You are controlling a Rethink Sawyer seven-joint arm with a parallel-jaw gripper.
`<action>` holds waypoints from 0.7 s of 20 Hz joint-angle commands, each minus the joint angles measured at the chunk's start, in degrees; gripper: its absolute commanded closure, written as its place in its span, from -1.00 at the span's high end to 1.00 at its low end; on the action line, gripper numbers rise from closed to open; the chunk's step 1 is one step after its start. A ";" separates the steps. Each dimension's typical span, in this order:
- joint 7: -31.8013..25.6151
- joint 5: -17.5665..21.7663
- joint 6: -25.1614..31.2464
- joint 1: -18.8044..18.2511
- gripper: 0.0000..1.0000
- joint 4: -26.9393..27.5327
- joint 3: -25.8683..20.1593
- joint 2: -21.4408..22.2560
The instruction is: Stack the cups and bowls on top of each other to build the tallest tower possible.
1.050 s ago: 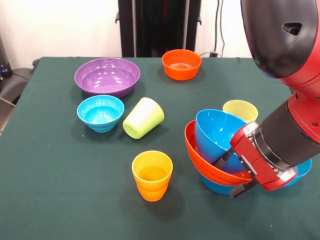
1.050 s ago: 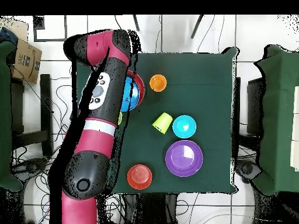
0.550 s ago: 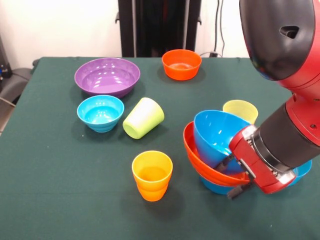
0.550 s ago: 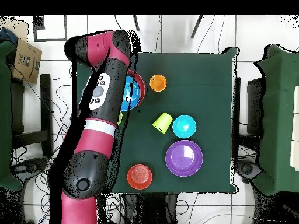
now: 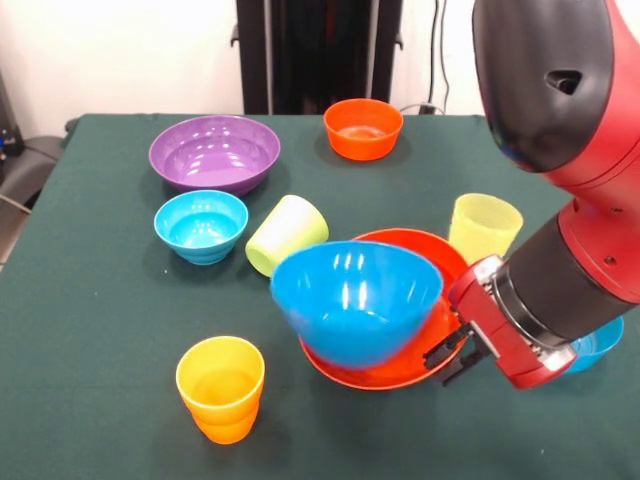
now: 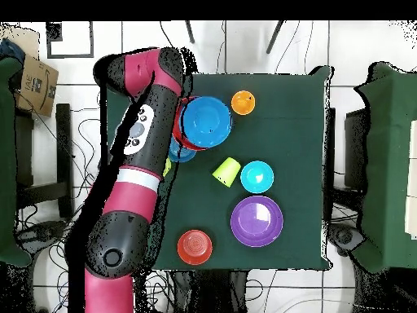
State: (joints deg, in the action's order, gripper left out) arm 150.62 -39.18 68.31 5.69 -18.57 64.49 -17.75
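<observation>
Front view, L to R: small blue bowl (image 5: 201,225) and purple bowl (image 5: 214,152) sit on the desk (image 5: 90,330), orange cup (image 5: 221,387) upright near the front edge, lime cup (image 5: 286,234) on its side beside the small blue bowl. Small orange bowl (image 5: 363,127) at the back. Mid-right: big blue bowl (image 5: 356,298) nested in the wide orange bowl (image 5: 418,352), the orange one tipped hard toward the camera. Yellow cup (image 5: 484,228) upright just behind them. Pincer (image 5: 457,352) at the orange bowl's right rim; its dark fingers (image 5: 446,346) look close together by the rim, but whether they clamp it I cannot tell. Another blue bowl (image 5: 592,343) peeks out under the arm.

Risks (judgement): the blue bowl sits loose in the tilted orange one, so any more tilt or a jerk could slide it out. If the rim grip is thin, the pair may swing or drop. The orange cup is a narrow base; an off-centre landing would tip it.

Overhead shows the nested pair's spot relative to the orange cup, near but apart. It hides the pincer under the arm; the tilt reads only from the front.
</observation>
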 commanded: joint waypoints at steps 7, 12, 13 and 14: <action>12.69 1.33 -1.78 0.24 -1.00 -4.45 -1.86 0.96; 12.51 1.37 -1.05 0.36 -1.00 -4.28 -1.56 1.09; 12.35 1.49 -0.86 0.35 -1.00 -4.17 -1.32 1.21; 12.12 1.63 -0.75 0.31 -1.00 -4.03 -1.08 1.33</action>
State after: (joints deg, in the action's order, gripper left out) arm 150.62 -39.17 67.64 5.68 -19.51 64.72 -17.84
